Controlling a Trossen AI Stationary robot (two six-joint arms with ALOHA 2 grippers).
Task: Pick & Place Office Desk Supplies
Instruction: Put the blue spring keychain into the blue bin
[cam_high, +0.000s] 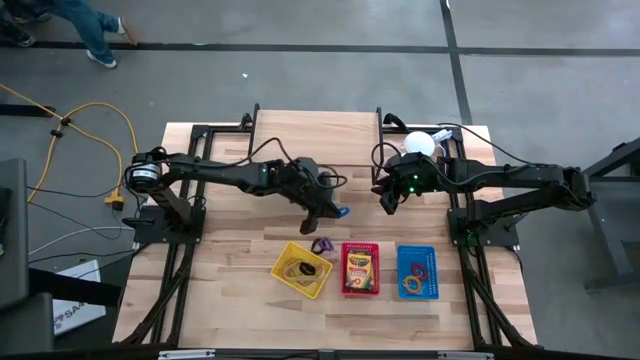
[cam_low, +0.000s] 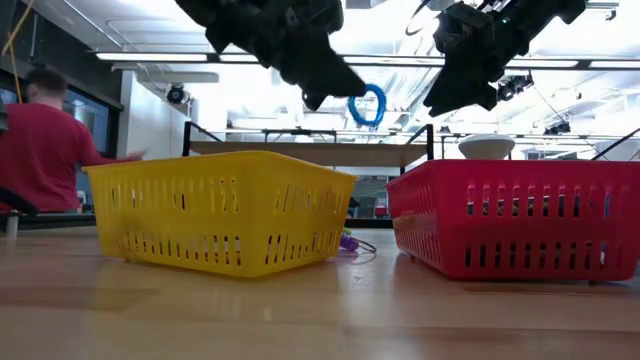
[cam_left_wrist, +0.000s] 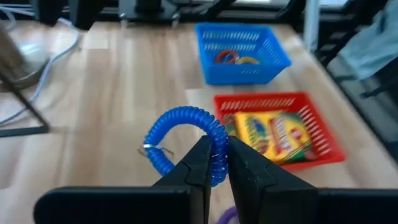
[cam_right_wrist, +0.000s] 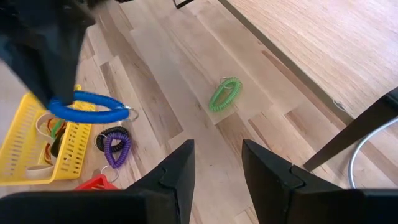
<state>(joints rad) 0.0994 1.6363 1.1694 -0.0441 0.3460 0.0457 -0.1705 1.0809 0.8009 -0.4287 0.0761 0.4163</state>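
light wood plank counter (cam_high: 220, 300). three baskets in a row along the front: yellow basket (cam_high: 302, 269), red basket (cam_high: 360, 268) in the middle, blue basket (cam_high: 417, 271). purple coil ring (cam_right_wrist: 116, 149) and black coil ring (cam_right_wrist: 114, 133) lie touching each other on the bare wood just behind the yellow basket. green coil ring (cam_right_wrist: 225, 94) lies alone, well apart. white dome (cam_high: 420, 142) at the back right.
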